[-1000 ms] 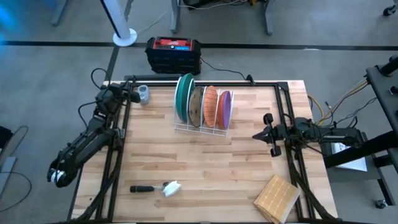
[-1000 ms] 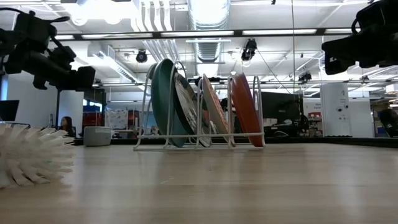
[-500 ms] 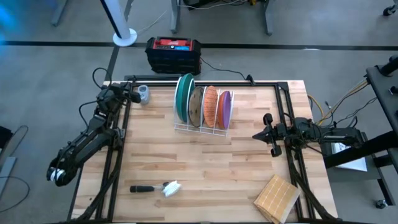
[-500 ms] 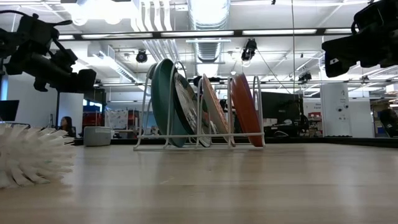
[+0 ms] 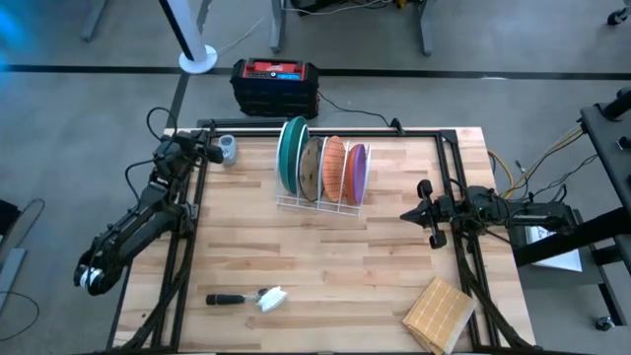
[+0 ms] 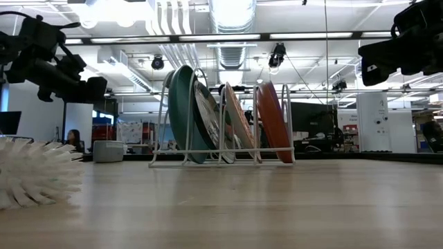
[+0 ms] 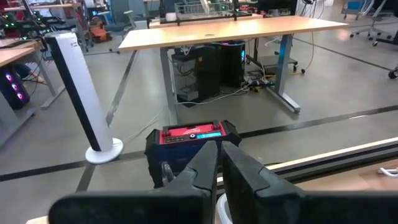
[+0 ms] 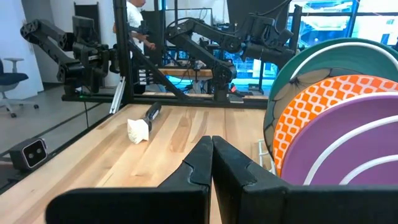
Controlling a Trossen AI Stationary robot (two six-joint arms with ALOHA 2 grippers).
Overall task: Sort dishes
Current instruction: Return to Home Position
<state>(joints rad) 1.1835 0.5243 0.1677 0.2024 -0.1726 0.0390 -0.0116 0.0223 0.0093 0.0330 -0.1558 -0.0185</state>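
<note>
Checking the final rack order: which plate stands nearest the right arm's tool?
The purple plate, at the rack end facing the right tool; the orange plate, speckled plate and teal plate stand farther.

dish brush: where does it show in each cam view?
High view: dish brush lies on the table in the picture's lower left.
Low view: only its bristles show, at the far left edge.
Left wrist view: not in it.
Right wrist view: left of centre, on the table.
Shared landmark: teal-green plate.
</note>
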